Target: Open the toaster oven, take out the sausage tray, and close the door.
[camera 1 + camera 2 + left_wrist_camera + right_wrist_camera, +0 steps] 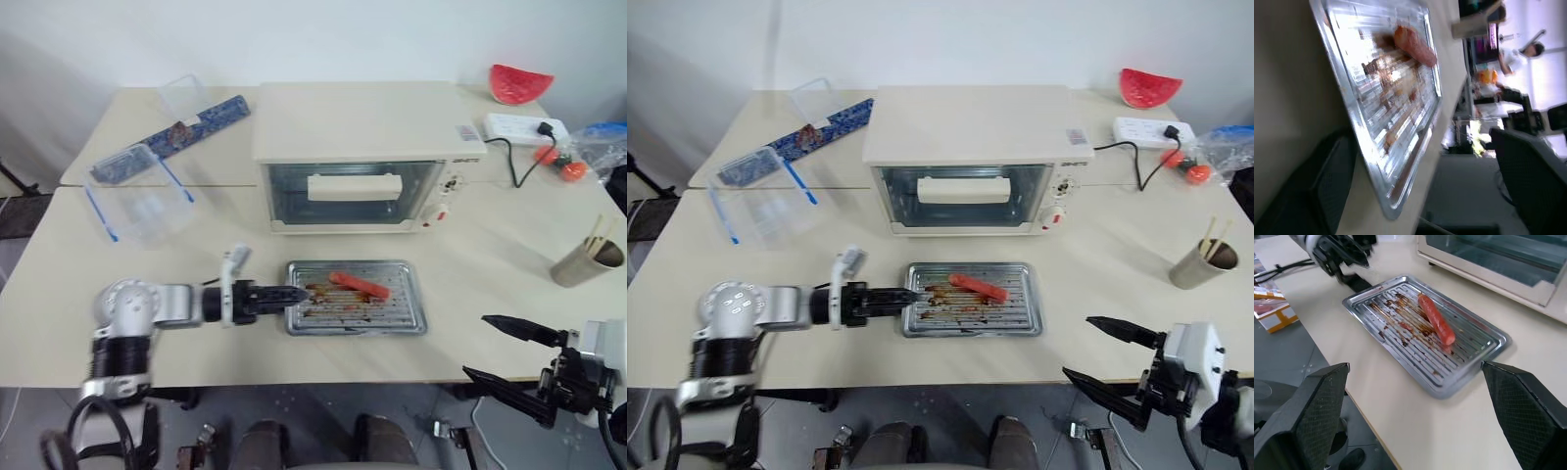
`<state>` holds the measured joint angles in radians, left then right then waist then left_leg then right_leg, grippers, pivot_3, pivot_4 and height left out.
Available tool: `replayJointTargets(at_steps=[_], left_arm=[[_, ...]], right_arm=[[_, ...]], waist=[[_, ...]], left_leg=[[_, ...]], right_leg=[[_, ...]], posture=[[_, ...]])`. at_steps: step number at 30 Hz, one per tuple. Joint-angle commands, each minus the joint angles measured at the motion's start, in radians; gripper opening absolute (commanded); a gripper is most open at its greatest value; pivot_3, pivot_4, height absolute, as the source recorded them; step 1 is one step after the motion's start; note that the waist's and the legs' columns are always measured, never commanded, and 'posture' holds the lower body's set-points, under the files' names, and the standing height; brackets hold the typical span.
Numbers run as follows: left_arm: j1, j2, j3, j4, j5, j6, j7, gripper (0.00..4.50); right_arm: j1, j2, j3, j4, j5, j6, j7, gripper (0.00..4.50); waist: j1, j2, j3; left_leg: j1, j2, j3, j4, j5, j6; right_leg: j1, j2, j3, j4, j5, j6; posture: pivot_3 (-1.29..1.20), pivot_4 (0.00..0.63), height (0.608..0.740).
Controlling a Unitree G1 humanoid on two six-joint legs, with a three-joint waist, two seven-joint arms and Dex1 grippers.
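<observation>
Gleaming, seemingly grease-stained sausage tray (356,299)

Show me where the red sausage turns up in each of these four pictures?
Left eye: sausage on the silver tray, below the oven.
Right eye: same, on the tray.
Left wrist: near the top.
Right wrist: centre.
Shared landmark: the tray.

The silver sausage tray (357,297), grease-stained and holding one red sausage (359,285), lay flat before the cream toaster oven (364,157), whose glass door (354,192) was shut.
</observation>
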<state>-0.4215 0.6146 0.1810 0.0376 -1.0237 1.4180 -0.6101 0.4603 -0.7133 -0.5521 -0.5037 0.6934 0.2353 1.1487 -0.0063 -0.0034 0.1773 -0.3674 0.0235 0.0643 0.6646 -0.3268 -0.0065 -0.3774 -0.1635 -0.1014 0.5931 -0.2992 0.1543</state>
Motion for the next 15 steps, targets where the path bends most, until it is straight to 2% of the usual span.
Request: replayJointTargets(at_steps=[1, 4, 7, 8, 11, 15], left_arm=[[0.095, 0.199, -0.050, -0.092, 0.102, -0.238, -0.346, 4.47], [0.192, 0.256, -0.013, -0.018, 0.262, -0.659, -0.578, 4.47], [0.232, 0.231, 0.044, 0.053, 0.379, -0.984, -0.633, 4.47], [0.262, 0.223, 0.081, 0.053, 0.419, -1.089, -0.622, 4.47], [0.361, 0.226, 0.142, 0.031, 0.502, -1.268, -0.613, 4.47], [0.466, 0.232, 0.191, 0.017, 0.554, -1.385, -0.611, 4.47]], right_arm=[[-0.054, 0.001, 0.005, 0.027, -0.017, -0.072, 0.015, 4.50], [-0.139, 0.037, 0.049, 0.089, -0.098, -0.250, 0.059, 4.50], [-0.183, 0.041, 0.082, 0.151, -0.088, -0.297, 0.108, 4.50], [-0.190, 0.006, 0.102, 0.165, -0.041, -0.235, 0.154, 4.50], [-0.240, -0.047, 0.144, 0.222, -0.011, -0.187, 0.229, 4.50], [-0.297, -0.065, 0.153, 0.331, -0.062, -0.275, 0.297, 4.50]], waist=[[0.001, 0.000, 0.000], [0.011, 0.003, 0.000], [0.033, 0.003, 0.001], [0.034, 0.003, 0.001], [0.031, 0.001, 0.001], [0.027, 0.001, 0.002]], left_leg=[[0.000, 0.002, 0.001, 0.000, -0.001, -0.001], [-0.001, 0.002, 0.001, 0.000, -0.001, -0.001], [-0.002, 0.002, 0.001, 0.001, -0.002, -0.001], [-0.003, 0.003, 0.000, 0.001, -0.003, -0.002], [-0.003, 0.004, 0.002, 0.001, -0.005, 0.000], [-0.002, 0.005, 0.007, 0.001, -0.008, 0.001]], right_leg=[[0.000, 0.001, 0.000, 0.000, 0.000, -0.002], [-0.001, 0.001, -0.001, -0.002, -0.001, -0.003], [-0.001, 0.000, -0.001, -0.007, -0.001, -0.004], [-0.001, 0.001, -0.002, -0.006, -0.002, -0.004], [-0.002, 0.001, -0.004, -0.004, -0.001, -0.004], [-0.002, 0.000, -0.009, -0.004, -0.001, -0.003]], posture=[[0.00, 0.150, 0.740], [0.00, 0.150, 0.740], [0.00, 0.150, 0.740], [0.00, 0.150, 0.740], [0.00, 0.150, 0.740], [0.00, 0.150, 0.740]])
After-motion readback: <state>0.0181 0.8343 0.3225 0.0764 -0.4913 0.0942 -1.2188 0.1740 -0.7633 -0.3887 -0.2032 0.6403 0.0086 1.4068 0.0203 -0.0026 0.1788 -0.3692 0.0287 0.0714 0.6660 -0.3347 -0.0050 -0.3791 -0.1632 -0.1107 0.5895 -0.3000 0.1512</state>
